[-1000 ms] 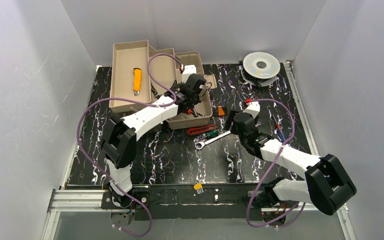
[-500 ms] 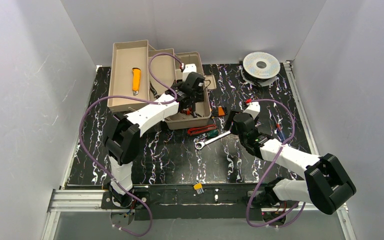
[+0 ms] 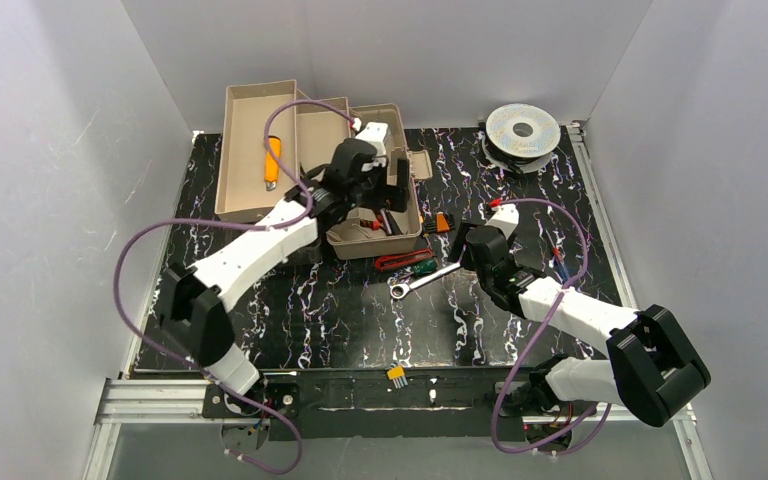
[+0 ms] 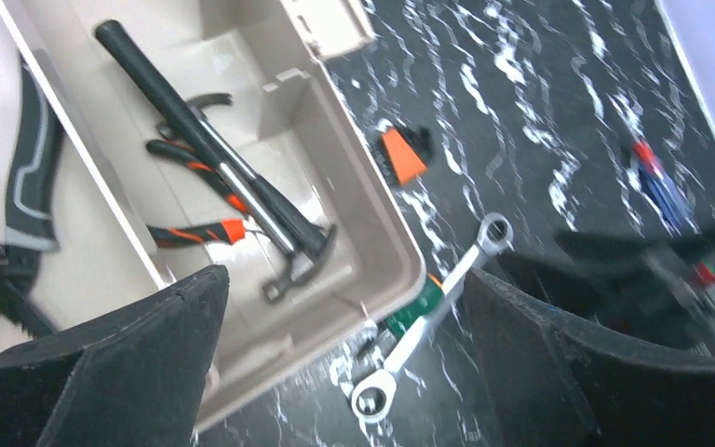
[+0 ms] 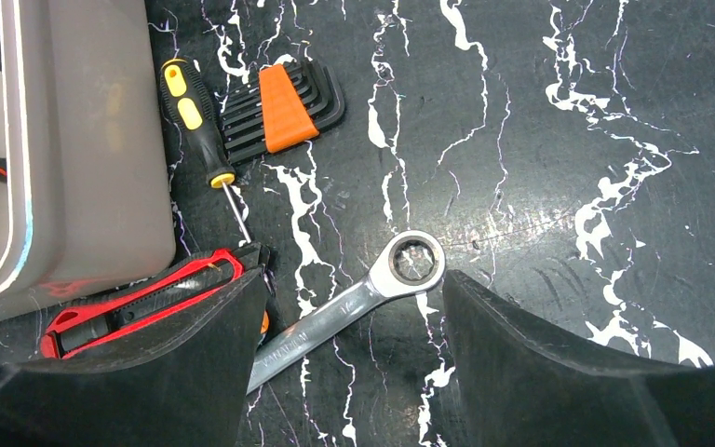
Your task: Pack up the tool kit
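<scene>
- As the left gripper (image 4: 340,307) hangs over the near right corner of the toolbox (image 4: 372,186), its fingers are spread wide and there's nothing between them.
- Right under it, in the box's main bin, lies the hammer (image 4: 214,168). Its head points toward the near end and it crosses the pliers (image 4: 195,233) with their orange grips.
- Over to the right gripper (image 5: 349,298): it's gaping too and empty, poised above the wrench (image 5: 372,293).
- That wrench lies flat on the black marbled table (image 5: 568,112), just off the toolbox's near right corner, ring end pointing right.
- Just left of the wrench, a red-handled tool (image 5: 140,312) sits close against the box's near wall.
- A little farther back, beside the box's right wall, there's the screwdriver (image 5: 191,116) in yellow and black. Next to it is the hex key set (image 5: 284,107) in its orange holder.
- Pulling out to the top view, the toolbox sits at the far left of the table with its trays (image 3: 255,100) folded out. The yellow knife (image 3: 274,160) rests in the leftmost one.
- Way off in the far right corner is the wire spool (image 3: 523,130), well apart from everything.
</scene>
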You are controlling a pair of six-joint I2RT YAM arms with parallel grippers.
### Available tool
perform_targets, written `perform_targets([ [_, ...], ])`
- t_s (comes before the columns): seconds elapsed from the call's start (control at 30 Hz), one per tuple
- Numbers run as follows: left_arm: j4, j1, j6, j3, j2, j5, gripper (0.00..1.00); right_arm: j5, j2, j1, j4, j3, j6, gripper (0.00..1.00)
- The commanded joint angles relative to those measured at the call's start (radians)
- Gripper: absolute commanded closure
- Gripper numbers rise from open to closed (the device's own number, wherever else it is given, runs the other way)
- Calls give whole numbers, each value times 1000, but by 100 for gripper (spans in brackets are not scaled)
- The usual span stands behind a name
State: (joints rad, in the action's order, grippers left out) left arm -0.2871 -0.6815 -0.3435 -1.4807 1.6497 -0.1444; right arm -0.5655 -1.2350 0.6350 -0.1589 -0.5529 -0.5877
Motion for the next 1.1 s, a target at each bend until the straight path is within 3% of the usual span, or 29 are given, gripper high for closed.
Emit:
perform_targets([
  [0.0, 15, -5, 61, 151, -183, 197, 2, 4, 13, -4, -38, -16, 25, 24],
  [0.2, 49, -39, 69, 330, -341, 170, 2, 36, 10, -4, -54, -12, 42, 24],
  [0.43, 96, -45, 54, 503, -422, 111, 2, 56, -8, -3, -62, -21, 45, 25],
  [0.73, 32, -45, 71, 484, -287, 12, 2, 59, -16, -3, -76, -22, 57, 25],
  [0.83, 54, -57, 78, 488, -251, 16, 6, 64, -19, -3, -77, -24, 55, 26],
  [1.07, 106, -219, 221, 457, -154, -51, 7, 100, -35, -5, -87, -30, 53, 26],
])
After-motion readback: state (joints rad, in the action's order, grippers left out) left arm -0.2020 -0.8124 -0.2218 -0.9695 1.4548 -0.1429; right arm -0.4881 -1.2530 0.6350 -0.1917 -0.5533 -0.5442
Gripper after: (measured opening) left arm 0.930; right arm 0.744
